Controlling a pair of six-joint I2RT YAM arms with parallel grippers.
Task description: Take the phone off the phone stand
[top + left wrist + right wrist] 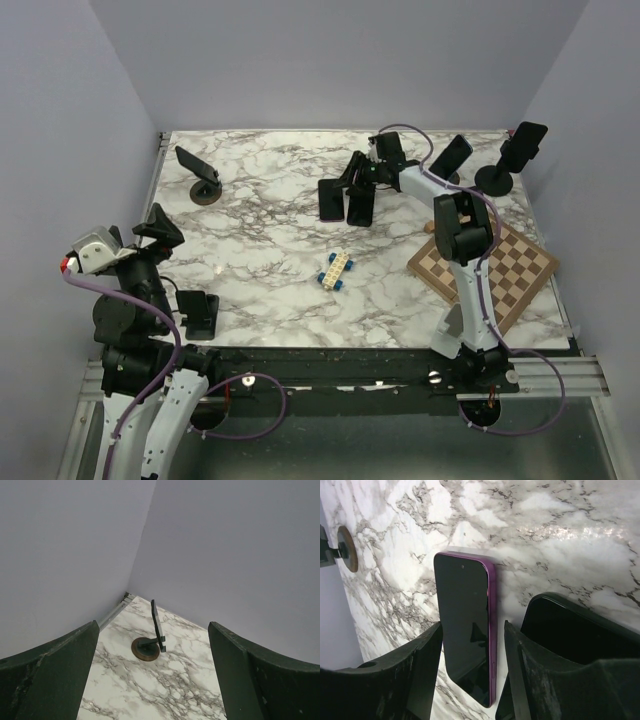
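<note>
A purple phone (465,630) lies flat on the marble table, screen up. My right gripper (472,630) is open around it, and a strip of table shows between the phone's right edge and the right finger (530,680). In the top view this gripper (350,185) hovers at the back centre over two flat phones (330,200). My left gripper (152,680) hangs open and empty by the left edge (160,225). It faces a dark phone (156,620) propped upright on a phone stand (146,649) with a round brown base.
A second black phone (570,630) lies just right of the right finger. Two more phones stand on stands at the back right (450,155), (525,145). A chessboard (485,265), a small block toy (337,270) and a dark object (200,312) near the left arm also sit on the table.
</note>
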